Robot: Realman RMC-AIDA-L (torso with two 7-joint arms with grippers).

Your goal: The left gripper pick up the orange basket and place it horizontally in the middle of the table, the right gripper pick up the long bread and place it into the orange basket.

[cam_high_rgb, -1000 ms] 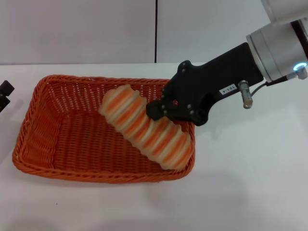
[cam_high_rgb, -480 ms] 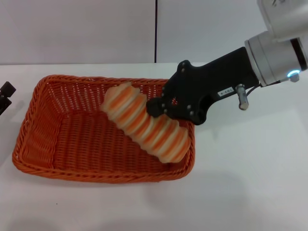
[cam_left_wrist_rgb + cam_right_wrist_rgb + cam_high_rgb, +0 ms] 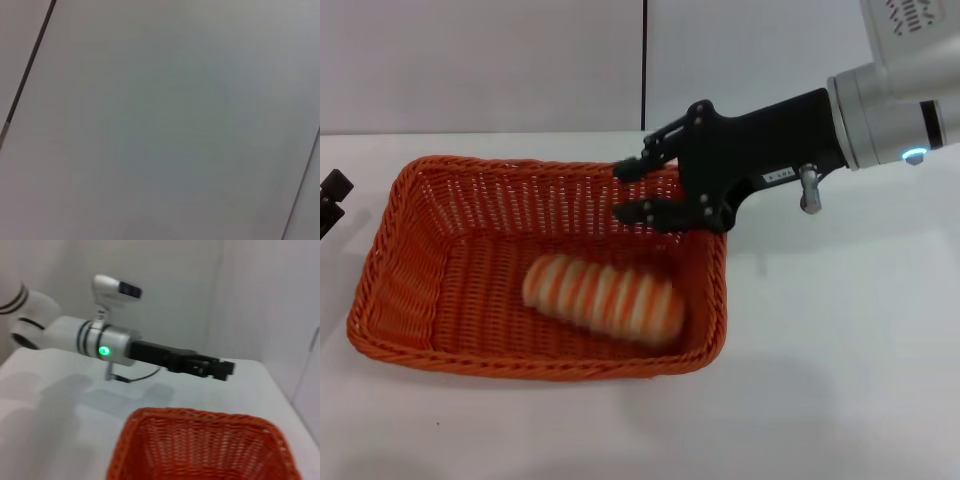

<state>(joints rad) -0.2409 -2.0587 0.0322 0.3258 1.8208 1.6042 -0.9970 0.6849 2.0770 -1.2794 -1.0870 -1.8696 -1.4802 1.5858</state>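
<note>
Head view: the long bread [image 3: 603, 299], an oblong roll ridged in cream and orange-brown stripes, is seen lying on the woven floor of the orange basket [image 3: 410, 290], toward its right end, on the plain white table [image 3: 840, 380]. The right gripper [image 3: 629, 190] is held above the basket's far right rim, its black fingers spread and empty. The left gripper [image 3: 330, 198] is glimpsed at the left edge, its grip not discernible.

Left wrist view: only a blank pale surface is shown.

Right wrist view: the basket's braided rim and sloping wicker walls are framed, with the left gripper beyond, clear of the basket.
</note>
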